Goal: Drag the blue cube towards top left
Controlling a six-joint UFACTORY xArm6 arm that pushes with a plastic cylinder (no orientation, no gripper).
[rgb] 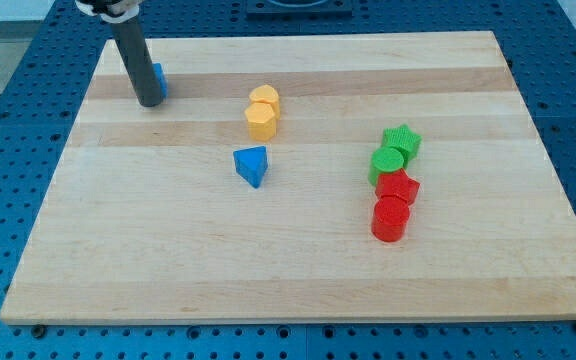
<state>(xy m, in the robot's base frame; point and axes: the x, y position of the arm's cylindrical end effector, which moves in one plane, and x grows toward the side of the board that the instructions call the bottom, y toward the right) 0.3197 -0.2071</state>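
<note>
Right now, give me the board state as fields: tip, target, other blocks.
tip: my tip near the view's top left, directly against the blue cube
target: blue cube, mostly hidden behind the rod
yellow: two yellow blocks touching, centre top
blue: blue triangular block alone, centre
green: two green blocks at right
red: two red blocks just below the green

board [298,290], pale wood | yellow pair [263,112] near centre | blue cube [157,78] to its upper left, mostly hidden, shape unsure | blue wedge [252,164] just below | greens [395,152], reds [393,205] to its right
</note>
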